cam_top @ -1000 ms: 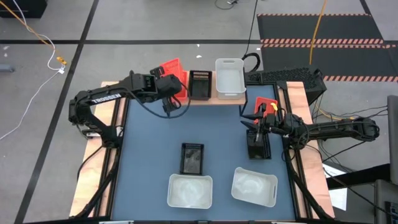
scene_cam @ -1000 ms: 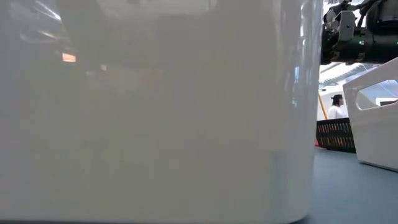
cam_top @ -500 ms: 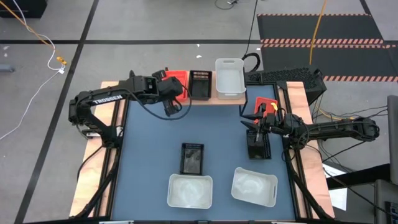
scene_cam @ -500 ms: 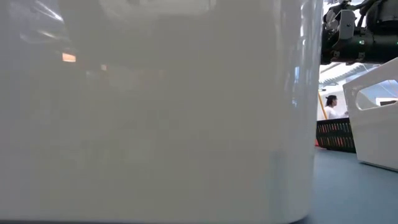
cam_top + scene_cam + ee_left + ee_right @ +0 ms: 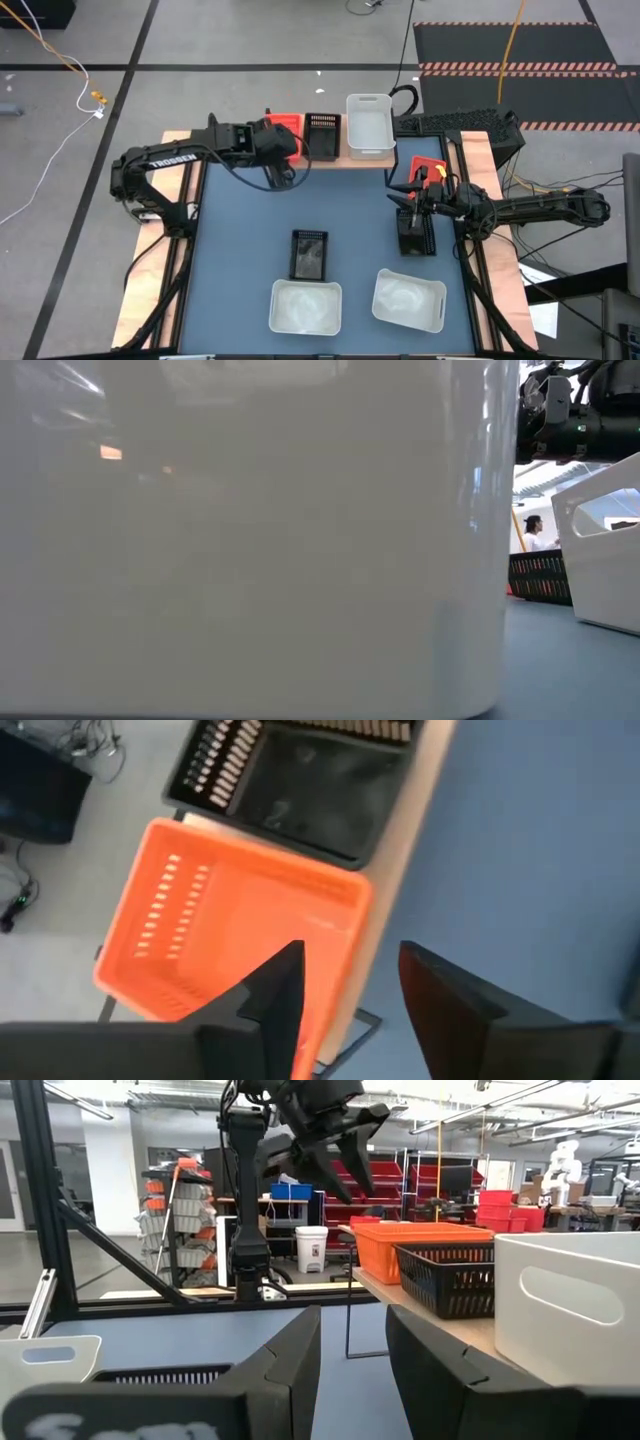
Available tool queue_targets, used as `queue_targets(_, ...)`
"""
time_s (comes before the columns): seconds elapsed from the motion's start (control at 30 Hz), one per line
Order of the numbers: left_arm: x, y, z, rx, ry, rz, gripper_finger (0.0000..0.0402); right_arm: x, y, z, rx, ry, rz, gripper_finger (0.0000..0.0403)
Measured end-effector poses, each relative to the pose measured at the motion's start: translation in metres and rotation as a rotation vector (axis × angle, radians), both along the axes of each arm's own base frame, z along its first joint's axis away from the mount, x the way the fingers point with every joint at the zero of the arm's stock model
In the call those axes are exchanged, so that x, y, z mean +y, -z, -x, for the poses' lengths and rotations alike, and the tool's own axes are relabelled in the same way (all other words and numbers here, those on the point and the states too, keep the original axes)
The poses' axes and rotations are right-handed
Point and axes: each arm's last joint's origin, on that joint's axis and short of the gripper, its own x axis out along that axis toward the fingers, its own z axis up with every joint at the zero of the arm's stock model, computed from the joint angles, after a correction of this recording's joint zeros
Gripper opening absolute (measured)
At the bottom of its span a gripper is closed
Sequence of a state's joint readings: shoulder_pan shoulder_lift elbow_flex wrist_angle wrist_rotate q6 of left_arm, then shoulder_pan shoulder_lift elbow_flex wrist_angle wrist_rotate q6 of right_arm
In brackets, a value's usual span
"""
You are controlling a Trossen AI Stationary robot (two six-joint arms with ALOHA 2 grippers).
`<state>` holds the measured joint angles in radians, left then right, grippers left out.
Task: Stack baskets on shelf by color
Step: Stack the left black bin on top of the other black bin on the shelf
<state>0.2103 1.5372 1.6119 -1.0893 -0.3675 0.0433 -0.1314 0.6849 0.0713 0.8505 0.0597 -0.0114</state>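
Red basket (image 5: 284, 122) now flat at shelf (image 5: 330, 158) left end; left gripper (image 5: 345, 995) fingers apart above it. Light, stiff; grip rim.

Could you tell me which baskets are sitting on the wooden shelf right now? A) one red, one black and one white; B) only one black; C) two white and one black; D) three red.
A: the high view shows a red basket, a black basket and a white basket side by side on the shelf.

"TROSSEN" on left arm (image 5: 170, 157)
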Motion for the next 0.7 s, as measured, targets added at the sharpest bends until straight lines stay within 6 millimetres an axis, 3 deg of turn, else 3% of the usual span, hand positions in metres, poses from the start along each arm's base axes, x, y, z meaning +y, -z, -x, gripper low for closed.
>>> queue_targets(0.27, -0.043, -0.009, 0.002, 0.009, 0.211, -0.042, 0.0195, 0.0, -0.001, 0.0, -0.015, -0.005, -0.028, 0.0109)
queue_targets(0.43, -0.074, -0.002, -0.011, 0.0, 0.319, -0.013, 0.0195, 0.0, -0.005, 0.001, -0.071, -0.026, -0.107, 0.0109)
queue_targets(0.7, -0.103, 0.028, -0.038, 0.032, 0.312, 0.047, 0.0195, 0.012, -0.008, -0.001, -0.131, -0.136, -0.222, 0.0109)
